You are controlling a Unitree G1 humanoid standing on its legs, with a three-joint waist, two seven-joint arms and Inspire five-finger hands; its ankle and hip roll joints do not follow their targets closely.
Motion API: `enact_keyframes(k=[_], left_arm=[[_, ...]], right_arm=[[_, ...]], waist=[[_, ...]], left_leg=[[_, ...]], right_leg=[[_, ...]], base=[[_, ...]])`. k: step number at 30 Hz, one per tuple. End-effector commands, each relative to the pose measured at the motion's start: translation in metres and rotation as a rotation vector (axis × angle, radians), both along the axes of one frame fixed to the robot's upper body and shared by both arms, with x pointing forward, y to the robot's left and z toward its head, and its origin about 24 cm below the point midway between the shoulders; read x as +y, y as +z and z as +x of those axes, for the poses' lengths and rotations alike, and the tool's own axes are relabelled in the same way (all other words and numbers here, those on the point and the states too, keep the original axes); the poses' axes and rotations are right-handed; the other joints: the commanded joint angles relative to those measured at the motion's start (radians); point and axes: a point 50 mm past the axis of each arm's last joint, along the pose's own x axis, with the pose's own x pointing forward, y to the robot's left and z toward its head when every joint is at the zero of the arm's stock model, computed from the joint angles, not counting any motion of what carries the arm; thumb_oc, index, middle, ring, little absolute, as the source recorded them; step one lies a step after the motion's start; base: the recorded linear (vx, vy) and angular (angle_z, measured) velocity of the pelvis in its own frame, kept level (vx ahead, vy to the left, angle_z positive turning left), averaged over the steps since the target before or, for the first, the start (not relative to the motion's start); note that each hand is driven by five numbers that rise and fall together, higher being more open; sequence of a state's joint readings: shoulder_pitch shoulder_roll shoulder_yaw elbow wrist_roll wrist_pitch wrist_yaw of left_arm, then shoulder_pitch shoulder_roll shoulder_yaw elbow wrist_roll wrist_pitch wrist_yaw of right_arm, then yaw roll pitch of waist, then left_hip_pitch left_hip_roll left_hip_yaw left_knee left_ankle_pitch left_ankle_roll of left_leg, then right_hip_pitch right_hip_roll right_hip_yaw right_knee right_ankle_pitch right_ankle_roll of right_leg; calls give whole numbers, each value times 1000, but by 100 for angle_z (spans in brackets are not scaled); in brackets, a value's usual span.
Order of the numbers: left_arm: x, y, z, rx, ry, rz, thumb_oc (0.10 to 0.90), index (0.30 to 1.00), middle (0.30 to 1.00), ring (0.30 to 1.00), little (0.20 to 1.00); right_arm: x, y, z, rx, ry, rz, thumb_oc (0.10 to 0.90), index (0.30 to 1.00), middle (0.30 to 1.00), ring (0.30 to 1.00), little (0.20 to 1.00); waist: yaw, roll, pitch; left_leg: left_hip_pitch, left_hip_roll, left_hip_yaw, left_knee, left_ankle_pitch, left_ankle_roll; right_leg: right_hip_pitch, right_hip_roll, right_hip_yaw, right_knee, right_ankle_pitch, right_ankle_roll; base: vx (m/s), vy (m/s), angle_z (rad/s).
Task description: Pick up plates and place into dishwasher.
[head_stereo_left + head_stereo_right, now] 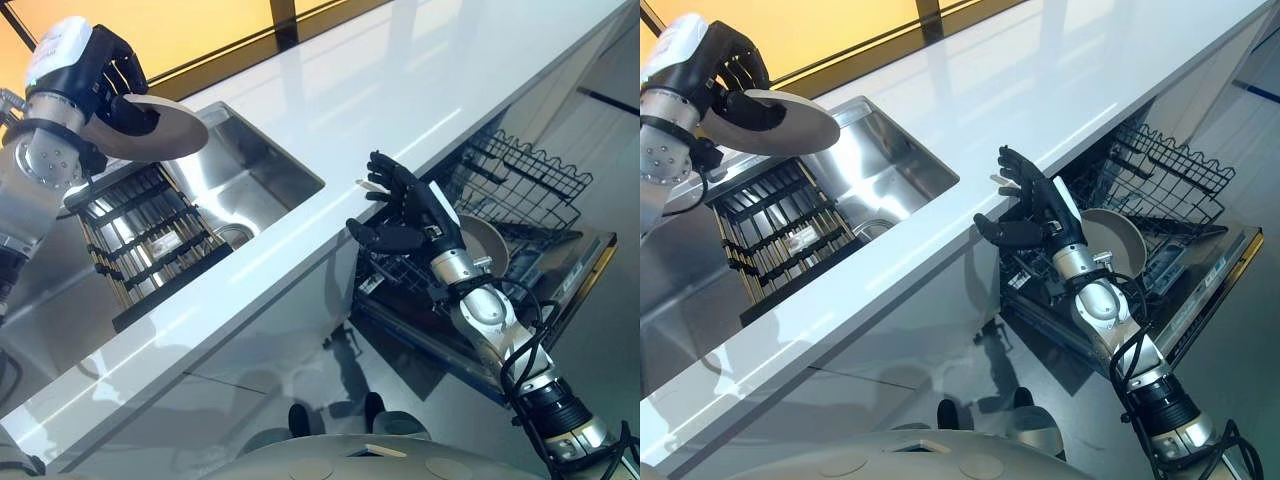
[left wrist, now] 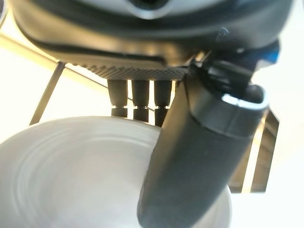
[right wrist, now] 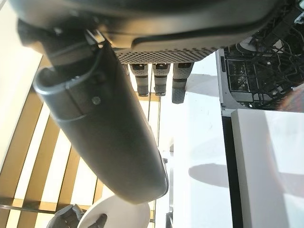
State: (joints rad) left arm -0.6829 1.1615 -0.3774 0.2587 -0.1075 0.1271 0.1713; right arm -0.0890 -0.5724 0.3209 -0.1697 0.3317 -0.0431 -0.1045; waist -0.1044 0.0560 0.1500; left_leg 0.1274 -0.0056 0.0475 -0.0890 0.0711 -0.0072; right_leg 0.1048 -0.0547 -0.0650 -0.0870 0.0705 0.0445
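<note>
Left eye view: one white plate point(image 1: 150, 130) is gripped at its rim by the left hand point(image 1: 95, 75), fingers curled round it, above the sink point(image 1: 255, 170) and the one dark rack point(image 1: 150, 245) inside it. Across the white counter point(image 1: 420, 80), the right hand point(image 1: 410, 215) is spread wide, holding nothing, before the dishwasher point(image 1: 545, 285), where a second plate point(image 1: 485, 245) is seen racked.

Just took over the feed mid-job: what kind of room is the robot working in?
Most likely a kitchen: a steel sink set in a white countertop, and an open dishwasher with wire racks below it.
</note>
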Motion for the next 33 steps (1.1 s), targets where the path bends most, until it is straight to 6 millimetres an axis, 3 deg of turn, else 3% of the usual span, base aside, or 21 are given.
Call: enact_keyframes(k=[1, 7, 10, 22, 33], left_arm=[[-3, 78, -23, -413, -40, -56, 100, 300, 300, 300, 200], [-37, 71, -32, -490, -194, -69, 100, 300, 300, 300, 200], [-56, 64, -35, -518, -291, -108, 100, 300, 300, 300, 200], [-104, 51, -35, -491, -488, -194, 100, 300, 300, 300, 200], [-125, 43, -32, -437, -579, -268, 100, 300, 300, 300, 200]], right_arm=[[8, 22, -2, -119, 53, -10, 800, 900, 900, 900, 900], [22, 88, 11, -429, 82, -28, 800, 900, 900, 900, 900], [32, 108, 16, -505, 115, -33, 800, 900, 900, 900, 900], [65, 137, 16, -597, 239, -8, 800, 900, 900, 900, 900], [80, 153, 12, -654, 263, 25, 800, 900, 900, 900, 900]], waist=[[46, -3, -61], [72, -14, -67], [84, -21, -73], [101, -39, -95], [104, -46, -108]], left_leg=[[-13, -77, 4, 16, -75, 6], [-8, -79, -4, 18, -79, 6], [-7, -80, -9, 19, -79, 8], [0, -81, -21, 16, -76, 11], [2, -82, -20, 12, -76, 11]], right_leg=[[-14, 33, 0, 60, -75, 48], [-10, 32, -4, 65, -76, 42], [-6, 30, -8, 65, -76, 39], [11, 27, -24, 62, -79, 29], [14, 25, -24, 53, -72, 30]], base=[[0, 0, 0], [0, 0, 0], [-20, 11, 5], [-3, 2, 4], [-3, -2, 2]])
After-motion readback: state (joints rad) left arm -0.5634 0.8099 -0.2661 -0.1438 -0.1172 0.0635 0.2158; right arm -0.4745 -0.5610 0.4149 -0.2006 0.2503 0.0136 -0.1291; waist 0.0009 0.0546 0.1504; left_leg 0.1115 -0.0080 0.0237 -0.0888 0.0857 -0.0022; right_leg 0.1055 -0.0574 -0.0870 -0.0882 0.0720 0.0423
